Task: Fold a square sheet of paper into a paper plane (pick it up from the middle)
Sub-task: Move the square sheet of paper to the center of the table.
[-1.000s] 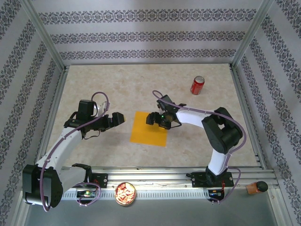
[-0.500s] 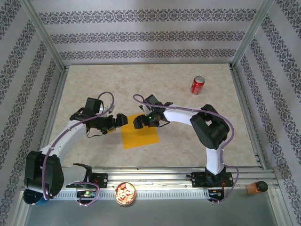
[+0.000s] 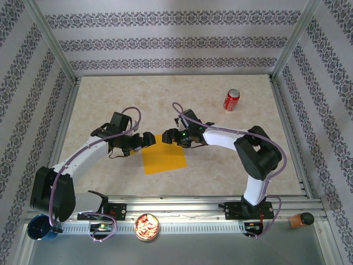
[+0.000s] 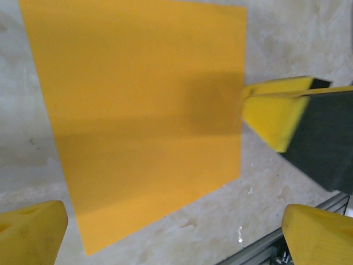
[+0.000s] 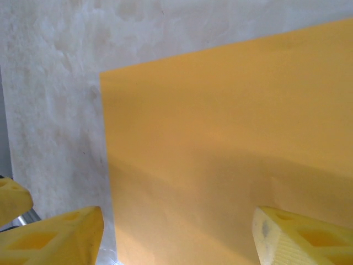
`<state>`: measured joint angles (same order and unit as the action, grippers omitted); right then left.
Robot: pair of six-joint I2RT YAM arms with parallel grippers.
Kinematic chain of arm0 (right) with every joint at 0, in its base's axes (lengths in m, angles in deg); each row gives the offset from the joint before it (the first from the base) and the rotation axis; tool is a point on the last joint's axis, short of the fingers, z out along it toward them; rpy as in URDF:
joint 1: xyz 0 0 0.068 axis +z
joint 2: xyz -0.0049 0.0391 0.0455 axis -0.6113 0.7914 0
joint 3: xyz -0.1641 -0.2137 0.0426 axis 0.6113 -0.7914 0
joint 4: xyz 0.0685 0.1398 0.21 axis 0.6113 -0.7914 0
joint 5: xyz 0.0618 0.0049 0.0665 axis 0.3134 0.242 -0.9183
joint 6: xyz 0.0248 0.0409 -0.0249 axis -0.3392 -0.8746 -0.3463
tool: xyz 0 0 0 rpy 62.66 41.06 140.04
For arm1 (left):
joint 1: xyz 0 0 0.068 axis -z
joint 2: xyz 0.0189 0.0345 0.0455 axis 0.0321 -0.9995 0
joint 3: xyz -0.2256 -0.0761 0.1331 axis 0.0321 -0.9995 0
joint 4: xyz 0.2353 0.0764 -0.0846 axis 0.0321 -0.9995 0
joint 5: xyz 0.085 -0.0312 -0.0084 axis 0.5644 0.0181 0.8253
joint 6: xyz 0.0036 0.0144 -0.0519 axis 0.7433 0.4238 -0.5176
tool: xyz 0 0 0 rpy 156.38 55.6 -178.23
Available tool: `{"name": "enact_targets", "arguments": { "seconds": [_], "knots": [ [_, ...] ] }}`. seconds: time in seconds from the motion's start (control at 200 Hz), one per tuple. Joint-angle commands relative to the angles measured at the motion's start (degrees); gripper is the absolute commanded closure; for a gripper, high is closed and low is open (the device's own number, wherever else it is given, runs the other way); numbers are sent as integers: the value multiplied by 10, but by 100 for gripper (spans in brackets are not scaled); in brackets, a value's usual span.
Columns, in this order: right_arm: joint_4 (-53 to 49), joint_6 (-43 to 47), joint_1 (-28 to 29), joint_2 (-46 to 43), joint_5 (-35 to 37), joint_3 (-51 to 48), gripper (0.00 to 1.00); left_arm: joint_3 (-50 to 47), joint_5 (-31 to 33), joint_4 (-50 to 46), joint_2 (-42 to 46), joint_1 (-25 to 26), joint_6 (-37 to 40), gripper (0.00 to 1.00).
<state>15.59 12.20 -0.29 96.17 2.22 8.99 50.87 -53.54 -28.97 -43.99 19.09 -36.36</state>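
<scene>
square sheet of paper (image 3: 164, 160) flat on table (image 3: 234, 163), left gripper (image 3: 146, 138) and right gripper (image 3: 166, 137) at its far edge, both with jaws apart, nothing held. Sheet likely light, limp, flush with the surface: pinch mid-sheet gently to raise a ridge

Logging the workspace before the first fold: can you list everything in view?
square sheet of paper: 1, orange-yellow, flat at table centre
soda can: 1, red, upright, far right of table
round tin: 1, silver, pinkish contents, near rail
blue object: 1, blue, near left corner
capped item: 1, orange-brown, black top, near right corner
table: 1, beige marbled
left gripper: 1, yellow pads, open, by sheet's far left corner
right gripper: 1, yellow pads, open, over sheet's far edge
</scene>
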Motion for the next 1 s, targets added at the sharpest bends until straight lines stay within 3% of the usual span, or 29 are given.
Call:
{"name": "enact_targets", "arguments": {
  "seconds": [0.0, 0.24, 0.395, 0.48, 0.625, 0.764, 0.864, 0.994],
  "knots": [
    [19, -18, 12, 32, -33, 32, 27, 11, 28, -6, 12, 5, -1, 0],
    [-113, -35, 23, 72, 60, 82, 27, 11, 32, -33, 29, 5, 18, 0],
    [-68, -130, 23, 38, 101, -4, 27, 4, 35, -34, 40, 6, 17, 0],
    [-62, -154, 28, 22, 120, -25, 27, 22, 21, -65, 36, 5, 69, 0],
    [-48, -172, 30, 8, 122, -34, 26, 80, 154, -172, 27, 3, 118, 1],
    [-28, -145, 19, 0, 87, -18, 23, 92, 170, -158, 38, 2, 136, 1],
    [32, -131, 21, -61, 90, -42, 21, 70, 134, -109, 49, -2, 102, 1],
    [8, -129, -3, -148, 153, -85, 18, 50, -20, -13, 22, 4, 59, 0]
  ]
}}
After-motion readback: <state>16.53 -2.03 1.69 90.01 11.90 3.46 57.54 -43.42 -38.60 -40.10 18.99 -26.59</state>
